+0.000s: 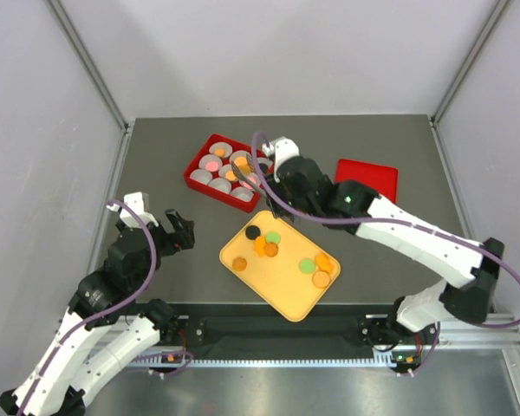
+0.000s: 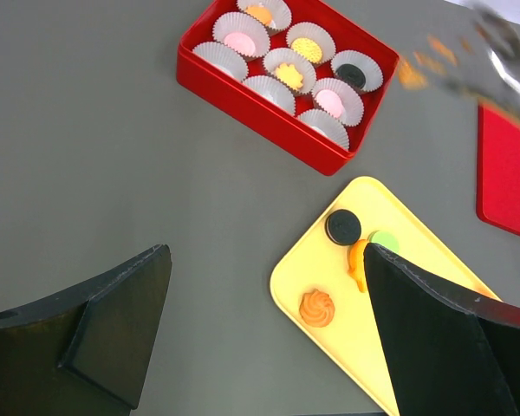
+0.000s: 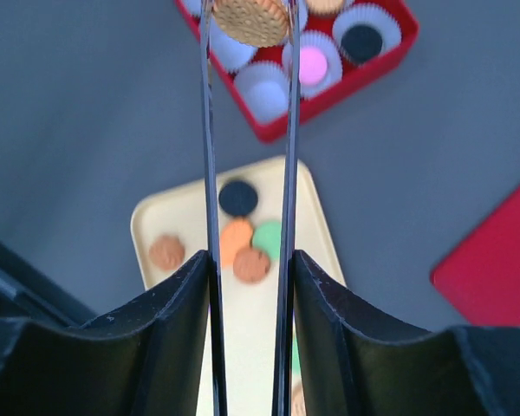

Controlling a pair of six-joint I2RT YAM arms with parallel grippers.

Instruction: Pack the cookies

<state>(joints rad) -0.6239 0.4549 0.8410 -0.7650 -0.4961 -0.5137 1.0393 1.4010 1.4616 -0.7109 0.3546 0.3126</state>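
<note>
Top view: the left gripper (image 1: 172, 227) hung over bare table (image 1: 156, 156) left of the yellow tray (image 1: 282, 295), jaws spread wide and empty. The right gripper (image 1: 276, 198) reached across to the red box (image 1: 193, 176) of white paper cups (image 1: 220, 185), pinching an orange cookie (image 1: 241, 161) above them. Loose cookies (image 1: 270, 249) lay on the tray in black, green and orange. A red lid (image 1: 367, 178) sat right of the box. Left wrist view: both fingers (image 2: 113, 338) stood far apart. On the tray were a black cookie (image 2: 342, 227) and an orange swirl cookie (image 2: 317, 308). Several cups already held one cookie each. Right wrist view: thin blades (image 3: 208, 130) clamped the orange cookie at their tips, over the box; the tray below was blurred.
</note>
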